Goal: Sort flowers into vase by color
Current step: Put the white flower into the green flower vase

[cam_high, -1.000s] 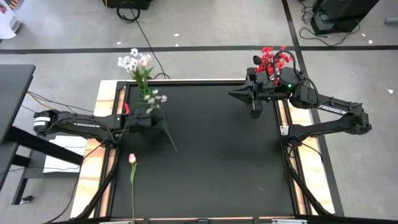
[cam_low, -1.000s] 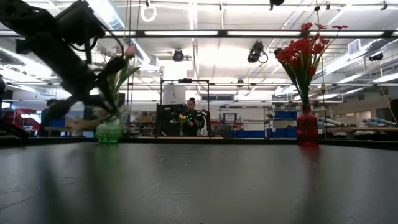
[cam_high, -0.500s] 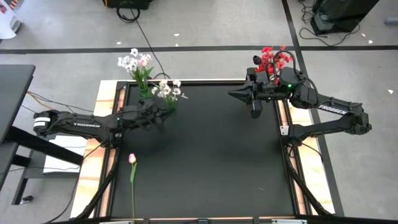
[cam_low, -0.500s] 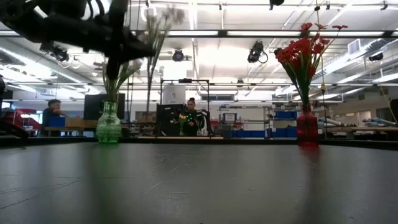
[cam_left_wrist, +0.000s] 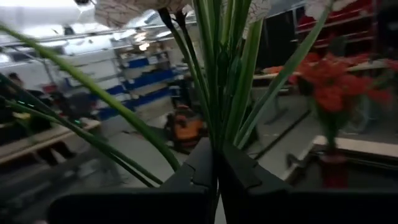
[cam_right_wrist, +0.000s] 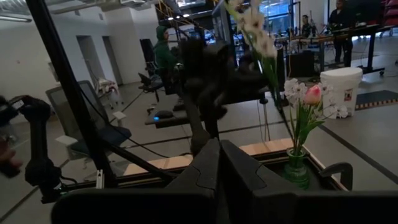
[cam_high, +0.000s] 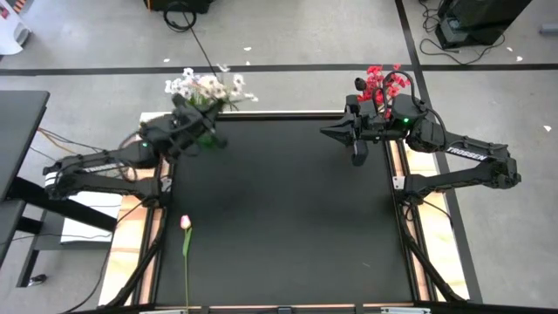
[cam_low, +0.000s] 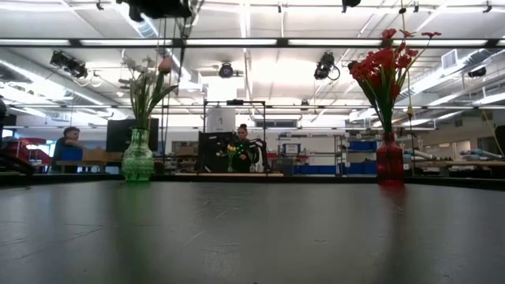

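Note:
My left gripper [cam_high: 202, 124] is raised over the table's far left corner, shut on a bunch of white flowers [cam_high: 222, 87]. It shows at the top of the low view [cam_low: 162, 8], above the green vase [cam_low: 137, 162]. That vase holds white and pink-white flowers [cam_low: 147, 77]. The red vase [cam_low: 388, 162] with red flowers [cam_high: 384, 83] stands at the far right corner. My right gripper [cam_high: 357, 141] hangs shut and holds nothing beside the red flowers. One pink-white bud [cam_high: 185, 223] lies flat on the table near the left edge. My left gripper [cam_left_wrist: 216, 155] pinches the white bunch's green stems [cam_left_wrist: 214, 127] between its two fingers. The stems and leaves rise past the fingertips, with the blooms beyond them. The bunch is lifted clear of the table, over the green vase; its lower end does not show.
The black mat [cam_high: 288, 218] has wooden strips along its left and right sides [cam_high: 150, 218]. In the right wrist view the left arm [cam_right_wrist: 208, 78] shows beside the green vase [cam_right_wrist: 297, 168]. People stand and sit in the room beyond the far edge [cam_low: 242, 150].
My left gripper has risen from low over the table's left side and swung toward the far edge, ending above the green vase. The white bunch it holds has been lifted clear of the table and turned from lying slanted to blooms-up over the far left corner.

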Tool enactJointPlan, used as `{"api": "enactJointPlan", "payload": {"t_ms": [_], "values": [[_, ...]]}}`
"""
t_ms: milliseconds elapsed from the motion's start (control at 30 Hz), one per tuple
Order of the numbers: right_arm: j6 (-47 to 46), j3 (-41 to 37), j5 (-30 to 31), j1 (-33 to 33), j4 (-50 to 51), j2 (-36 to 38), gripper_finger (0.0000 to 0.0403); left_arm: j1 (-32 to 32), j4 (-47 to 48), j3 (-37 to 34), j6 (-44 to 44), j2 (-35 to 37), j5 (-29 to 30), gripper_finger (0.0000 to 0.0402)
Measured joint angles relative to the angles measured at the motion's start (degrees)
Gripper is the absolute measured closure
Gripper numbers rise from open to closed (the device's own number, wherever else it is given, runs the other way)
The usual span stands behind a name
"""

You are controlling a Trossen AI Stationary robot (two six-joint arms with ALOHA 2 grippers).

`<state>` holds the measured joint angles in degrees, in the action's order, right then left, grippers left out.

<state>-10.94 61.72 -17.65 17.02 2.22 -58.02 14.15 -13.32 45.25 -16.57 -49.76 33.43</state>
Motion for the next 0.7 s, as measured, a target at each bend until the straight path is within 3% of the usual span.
{"api": "enactJointPlan", "payload": {"t_ms": [300, 533, 700], "values": [[0.0, 0.0, 0.0, 0.0, 0.0, 0.0, 0.0379, 7.5, 5.6, 3.0, -2.2, 7.5, 0.7, 0.0387], [0.0, 0.0, 0.0, 0.0, 0.0, 0.0, 0.0379, 11.1, 18.3, 3.1, 5.5, 13.7, 1.2, 0.0388], [0.0, 0.0, 0.0, 0.0, 0.0, 0.0, 0.0379, 14.9, 13.1, -3.5, 9.8, 15.6, 1.0, 0.0388]]}}
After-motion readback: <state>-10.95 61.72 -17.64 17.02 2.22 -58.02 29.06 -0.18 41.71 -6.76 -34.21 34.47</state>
